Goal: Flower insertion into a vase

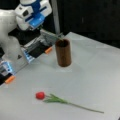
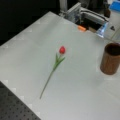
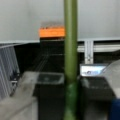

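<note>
The vase (image 1: 63, 53), a dark brown upright cylinder, stands on the grey table (image 1: 95, 75); it also shows at a front view's right (image 2: 110, 59). My gripper (image 1: 40, 28) hangs up and to the left of it, shut on a green flower stem (image 1: 51, 34) that slants down to the vase's rim. In the wrist view this stem (image 3: 71, 50) runs straight up between the two dark fingers (image 3: 48, 95) of the gripper (image 3: 71, 82). Its bloom is hidden. A red tulip (image 1: 40, 95) lies flat on the table in front of the vase, seen in both front views (image 2: 62, 50).
A metal frame with orange tabs (image 1: 48, 50) and dark equipment (image 1: 37, 50) sits behind the vase at the table's edge (image 2: 81, 28). The arm's white base (image 1: 11, 50) stands at a front view's left. A perforated dark board (image 2: 15, 110) borders the table.
</note>
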